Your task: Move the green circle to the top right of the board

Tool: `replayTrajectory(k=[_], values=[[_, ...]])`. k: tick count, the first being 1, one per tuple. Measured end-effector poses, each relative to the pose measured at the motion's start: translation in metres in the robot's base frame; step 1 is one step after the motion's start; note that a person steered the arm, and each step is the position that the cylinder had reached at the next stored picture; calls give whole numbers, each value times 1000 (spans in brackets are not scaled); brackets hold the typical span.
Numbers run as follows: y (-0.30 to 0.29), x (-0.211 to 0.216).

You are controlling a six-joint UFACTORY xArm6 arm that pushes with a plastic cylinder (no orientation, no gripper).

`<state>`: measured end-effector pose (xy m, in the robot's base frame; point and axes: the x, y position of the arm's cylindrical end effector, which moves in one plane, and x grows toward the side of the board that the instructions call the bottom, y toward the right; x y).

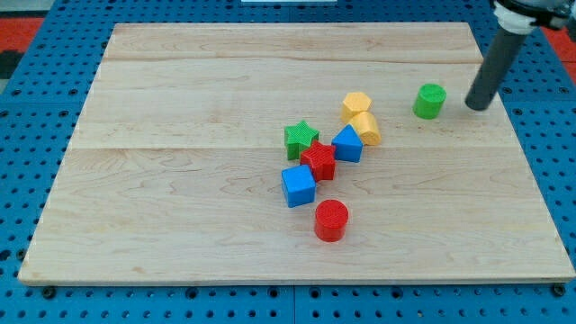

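Observation:
The green circle [429,101] stands on the wooden board [180,180], in the upper right part. My tip [474,107] is just to the right of it, a short gap apart, not touching. The rod rises from there toward the view's top right corner.
A cluster lies near the board's middle: a yellow hexagon [356,104], a yellow block [366,129], a green star [301,139], a blue block [347,144], a red star [319,161], a blue cube [298,186] and a red circle [330,220]. The board's right edge is close to my tip.

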<state>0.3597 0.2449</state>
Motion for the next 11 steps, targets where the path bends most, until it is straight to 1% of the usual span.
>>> replayTrajectory(k=[1,2,3,4,5,6,7,8,9,11], values=[[-20,5],[-22,47],[-65,45],[-87,-8],[-88,-32],[-83,0],[-46,12],[-62,-36],[-54,-60],[-56,-91]])
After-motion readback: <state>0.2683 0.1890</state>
